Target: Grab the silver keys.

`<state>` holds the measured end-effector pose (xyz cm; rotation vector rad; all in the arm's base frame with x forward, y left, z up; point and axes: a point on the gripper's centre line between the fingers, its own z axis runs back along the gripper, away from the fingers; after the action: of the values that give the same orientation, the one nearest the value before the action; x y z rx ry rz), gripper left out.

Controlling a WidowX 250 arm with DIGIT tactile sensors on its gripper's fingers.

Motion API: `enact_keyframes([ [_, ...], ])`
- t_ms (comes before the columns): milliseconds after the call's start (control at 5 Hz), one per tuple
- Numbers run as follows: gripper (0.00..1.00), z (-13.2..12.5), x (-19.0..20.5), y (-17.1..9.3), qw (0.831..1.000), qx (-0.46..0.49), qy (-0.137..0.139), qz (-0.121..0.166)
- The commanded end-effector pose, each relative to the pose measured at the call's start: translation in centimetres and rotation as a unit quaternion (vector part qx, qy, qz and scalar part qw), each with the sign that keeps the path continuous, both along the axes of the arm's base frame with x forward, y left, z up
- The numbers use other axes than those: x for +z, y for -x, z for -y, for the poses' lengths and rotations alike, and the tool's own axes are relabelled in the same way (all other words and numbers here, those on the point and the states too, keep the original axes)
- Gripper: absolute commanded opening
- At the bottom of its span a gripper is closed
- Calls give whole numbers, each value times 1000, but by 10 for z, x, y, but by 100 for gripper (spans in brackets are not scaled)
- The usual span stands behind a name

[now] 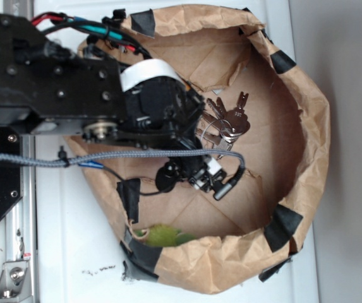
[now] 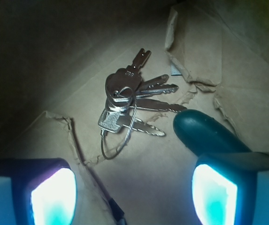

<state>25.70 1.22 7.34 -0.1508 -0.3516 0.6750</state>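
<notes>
A crumpled brown paper bin (image 1: 307, 126) with black tape patches (image 1: 283, 226); a dark green capsule (image 2: 204, 133) lies inside.

White tabletop (image 1: 73, 252) under a taped brown paper bag (image 1: 307, 126) (crumpled); metal rail (image 1: 23, 208) at left.

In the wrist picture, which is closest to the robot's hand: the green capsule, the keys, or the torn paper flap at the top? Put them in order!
Measured from the hand:
1. Dark green capsule, right, beside the right finger.
2. Silver keys, centre, farther ahead.
3. Torn paper flap, upper right, farthest.
</notes>
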Motion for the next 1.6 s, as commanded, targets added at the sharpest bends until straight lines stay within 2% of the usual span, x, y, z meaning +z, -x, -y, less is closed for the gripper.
enact_keyframes([
  [0,100,-10,11,-21,997,43,0,56],
  [200,100,-12,4,-23,995,69,4,73],
  [400,100,-11,-5,-27,992,103,10,74],
  [600,100,-9,-9,-26,993,108,2,42],
  [1400,100,-9,-9,-26,993,108,2,42],
])
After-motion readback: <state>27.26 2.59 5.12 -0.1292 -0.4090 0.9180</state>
